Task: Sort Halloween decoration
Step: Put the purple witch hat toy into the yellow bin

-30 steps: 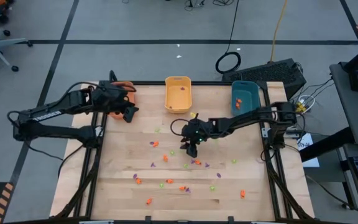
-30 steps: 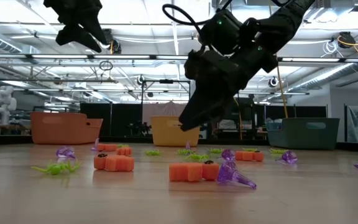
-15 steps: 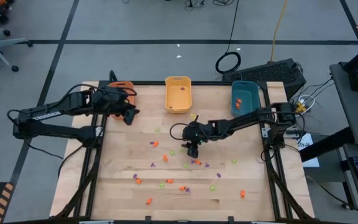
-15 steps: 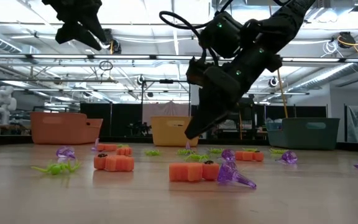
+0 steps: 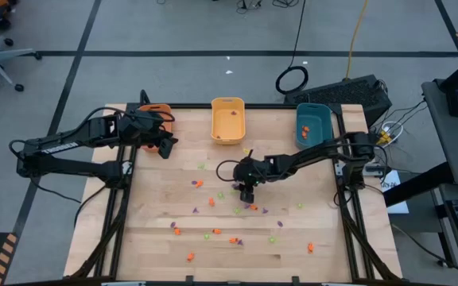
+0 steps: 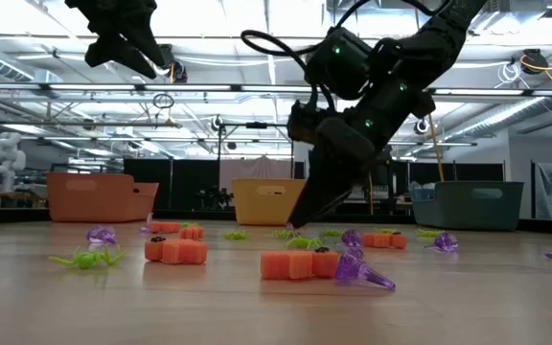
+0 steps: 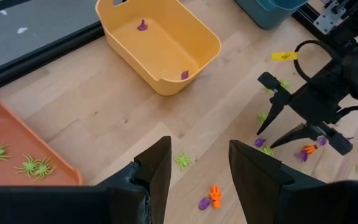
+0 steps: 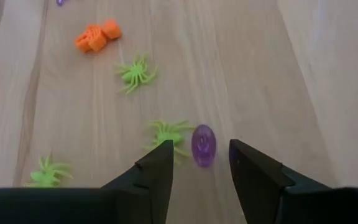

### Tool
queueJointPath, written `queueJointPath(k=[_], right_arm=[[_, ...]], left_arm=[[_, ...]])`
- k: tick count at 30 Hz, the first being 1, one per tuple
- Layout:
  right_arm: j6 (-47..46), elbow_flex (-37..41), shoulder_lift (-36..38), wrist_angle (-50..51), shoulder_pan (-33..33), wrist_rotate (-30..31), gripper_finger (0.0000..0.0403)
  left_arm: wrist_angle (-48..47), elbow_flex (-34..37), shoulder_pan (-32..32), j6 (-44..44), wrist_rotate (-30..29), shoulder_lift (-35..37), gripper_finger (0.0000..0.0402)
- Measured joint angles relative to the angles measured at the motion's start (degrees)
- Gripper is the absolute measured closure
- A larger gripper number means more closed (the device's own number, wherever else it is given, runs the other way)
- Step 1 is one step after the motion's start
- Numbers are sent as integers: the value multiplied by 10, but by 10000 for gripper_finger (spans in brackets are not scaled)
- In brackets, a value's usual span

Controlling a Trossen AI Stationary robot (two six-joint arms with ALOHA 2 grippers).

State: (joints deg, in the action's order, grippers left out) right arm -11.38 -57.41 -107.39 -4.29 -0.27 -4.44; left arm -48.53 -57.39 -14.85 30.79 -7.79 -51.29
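Observation:
Tiny orange, green and purple trinkets [image 5: 213,214] lie scattered over the middle and near half of the wooden table. My right gripper [image 5: 247,192] is open and hangs low over them, its fingertips pointing down close to the tabletop [image 6: 300,218]. In the right wrist view a purple trinket [image 8: 204,144] lies on the wood just ahead of the gap between the fingers, with a green spider [image 8: 168,132] beside it. My left gripper [image 5: 162,144] is open and empty, held high next to the orange bin [image 5: 157,113].
Three bins stand along the far edge. The orange one [image 7: 5,143] holds green spiders, the yellow one [image 5: 227,119] holds purple pieces [image 7: 184,74], and the teal one [image 5: 312,123] holds orange pieces. More spiders [image 8: 135,73] and an orange piece [image 8: 97,36] lie near my right gripper.
My right gripper has come down toward the table, shifting slightly toward the near edge, until its fingertips are just above the trinkets. The left arm and the trinkets have stayed where they were.

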Motion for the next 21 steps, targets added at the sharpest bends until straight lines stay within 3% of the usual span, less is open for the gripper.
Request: queueJointPath(k=[11, 21], right_arm=[[-14, 0, -8, -24, 0, 0, 267], [-14, 0, -8, -24, 0, -1, 346]], left_arm=[[-1, 0, 0, 3, 0, 0, 243], [-1, 0, 0, 0, -3, 0, 243]])
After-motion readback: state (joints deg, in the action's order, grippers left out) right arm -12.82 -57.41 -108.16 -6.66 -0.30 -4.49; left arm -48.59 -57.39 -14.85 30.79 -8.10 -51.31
